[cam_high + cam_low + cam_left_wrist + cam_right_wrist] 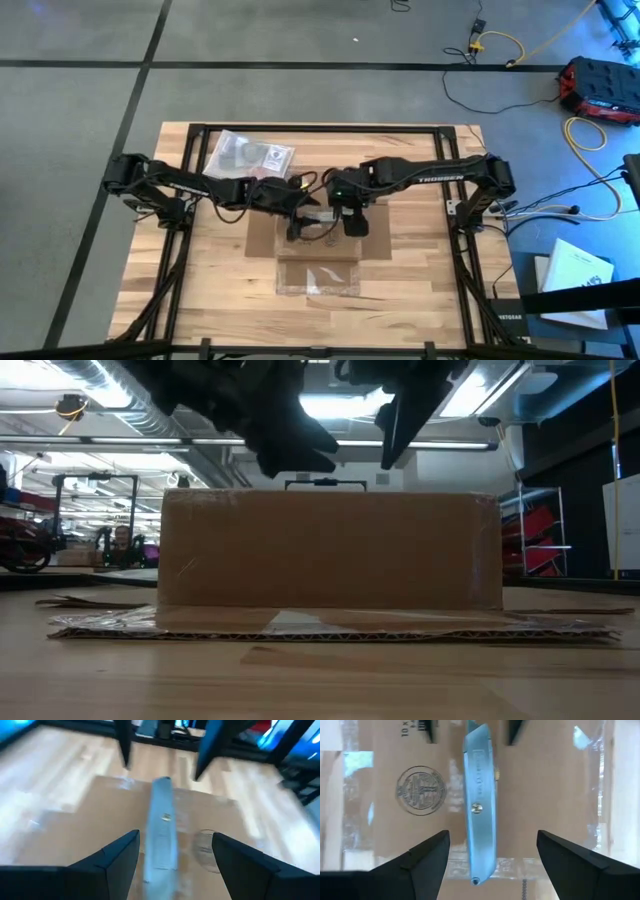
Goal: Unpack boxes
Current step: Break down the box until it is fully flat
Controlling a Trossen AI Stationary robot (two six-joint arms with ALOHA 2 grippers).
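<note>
The shallow brown cardboard box [268, 238] stands in the middle of the table, its taped front flap [318, 278] lying flat on the wood. A blue-grey utility knife [480, 805] lies flat on the box's top panel. My right gripper [493, 832] hangs open above the knife, pointing steeply down, with one finger on either side and clear of it. My left gripper [175, 834] comes in from the table's left side, slanting down, also open, its fingers apart on either side of the knife [161, 830] and not touching it. In the low view both grippers [290, 455] [400, 430] are above the box [330, 550].
A clear plastic bag [250, 155] with printed contents lies at the far left of the table, behind my left arm. Bare wood shows on the near side of the flap and at the table's left and right. A black frame [455, 135] rims the table.
</note>
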